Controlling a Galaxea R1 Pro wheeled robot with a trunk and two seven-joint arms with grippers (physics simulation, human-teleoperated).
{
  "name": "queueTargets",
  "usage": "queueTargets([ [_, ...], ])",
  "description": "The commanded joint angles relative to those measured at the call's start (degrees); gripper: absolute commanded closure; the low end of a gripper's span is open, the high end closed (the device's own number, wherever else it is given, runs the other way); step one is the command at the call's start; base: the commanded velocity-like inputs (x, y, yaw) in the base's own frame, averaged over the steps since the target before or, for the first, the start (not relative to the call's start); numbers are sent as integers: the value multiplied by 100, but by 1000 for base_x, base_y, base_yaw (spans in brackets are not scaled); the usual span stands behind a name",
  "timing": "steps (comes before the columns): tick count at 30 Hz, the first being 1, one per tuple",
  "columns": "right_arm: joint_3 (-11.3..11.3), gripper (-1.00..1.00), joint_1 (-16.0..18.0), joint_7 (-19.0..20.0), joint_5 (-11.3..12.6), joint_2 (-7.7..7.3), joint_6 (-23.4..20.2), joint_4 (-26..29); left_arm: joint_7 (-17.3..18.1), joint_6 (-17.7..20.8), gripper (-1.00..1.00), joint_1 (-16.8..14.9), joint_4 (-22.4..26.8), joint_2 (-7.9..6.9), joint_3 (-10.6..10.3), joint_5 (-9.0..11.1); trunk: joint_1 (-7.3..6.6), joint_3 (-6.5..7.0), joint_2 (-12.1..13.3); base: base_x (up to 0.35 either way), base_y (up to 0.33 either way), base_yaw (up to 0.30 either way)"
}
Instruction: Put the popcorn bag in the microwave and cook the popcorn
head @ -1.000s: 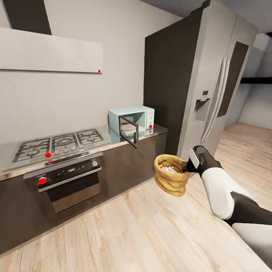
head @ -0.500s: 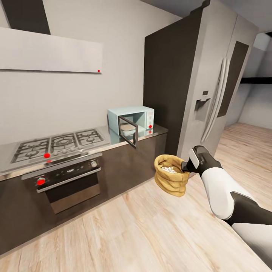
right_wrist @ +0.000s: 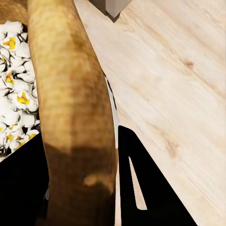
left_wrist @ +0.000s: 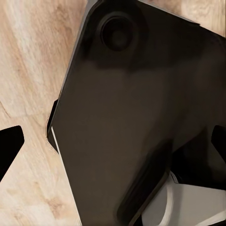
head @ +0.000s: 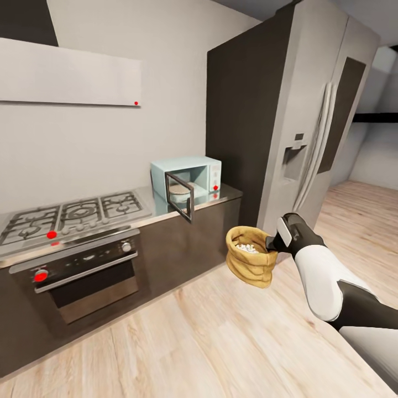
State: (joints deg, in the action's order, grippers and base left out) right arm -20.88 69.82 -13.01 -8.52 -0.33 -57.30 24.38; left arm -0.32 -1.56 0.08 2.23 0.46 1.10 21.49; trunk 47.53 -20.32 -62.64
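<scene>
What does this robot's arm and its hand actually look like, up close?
In the head view the right arm is smooth and rounded, with glossy white shells and black bands at the joints. A pale grey plate sits near the wrist. The right gripper is black, with flat, angular fingers. No cables or markings show.

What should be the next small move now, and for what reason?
Probably carry the popcorn bag on towards the microwave. The right gripper holds it by the rim above the floor, white popped kernels fill it, and the microwave door stands open, so the bag can go in to be heated.
</scene>
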Motion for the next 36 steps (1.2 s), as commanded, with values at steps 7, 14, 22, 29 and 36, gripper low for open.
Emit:
queueTargets([
  [7,-41,100,5,27,-51,5,-18,5,-3,-11,-100,1,6,-2,13,22,2,-6,-4,186,-130,0],
  [14,-42,100,5,27,-53,-2,-20,5,-3,-11,-100,1,6,-2,13,22,2,-6,-4,186,-130,0],
  [22,-44,100,5,27,-53,-3,-18,5,-3,-11,-100,1,6,-2,13,22,2,-6,-4,186,-130,0],
  [29,-43,100,5,27,-53,-3,-8,5,-3,-11,-100,1,6,-2,13,22,2,-6,-4,200,-134,0],
  [36,-47,100,5,27,-62,-3,-8,12,-3,-11,-100,1,6,-2,13,22,2,-6,-4,220,-137,0],
])
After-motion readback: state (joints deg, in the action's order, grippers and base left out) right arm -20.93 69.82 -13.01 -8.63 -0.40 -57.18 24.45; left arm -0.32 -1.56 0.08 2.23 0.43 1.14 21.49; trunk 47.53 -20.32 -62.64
